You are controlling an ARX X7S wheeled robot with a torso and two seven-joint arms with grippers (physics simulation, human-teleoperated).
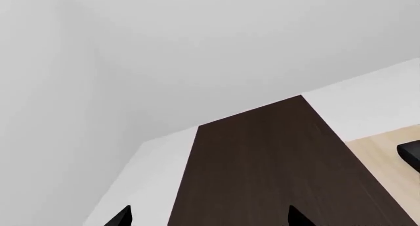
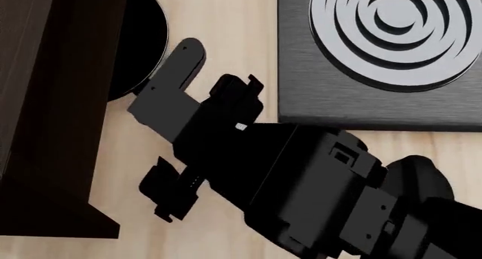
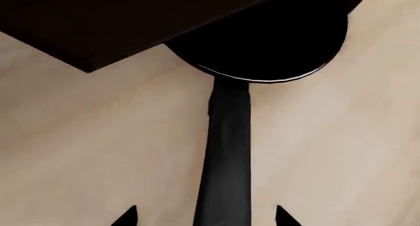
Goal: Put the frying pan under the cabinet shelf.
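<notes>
Lying on the wooden table point(image 2: 226, 39), the frying pan point(image 3: 262, 44) is already half under the cabinet shelf point(image 2: 45, 101), only its handle point(image 3: 226, 157) pointing out. The right gripper point(image 3: 204, 217) has its jaws apart on both sides of the handle, probably so it can push further. Left gripper point(image 1: 208, 218) looks open, idle above the cabinet.

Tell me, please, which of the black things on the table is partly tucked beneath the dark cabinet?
The frying pan: its round body sits partly under the cabinet, handle sticking out. The square burner plate lies fully in the open.
</notes>
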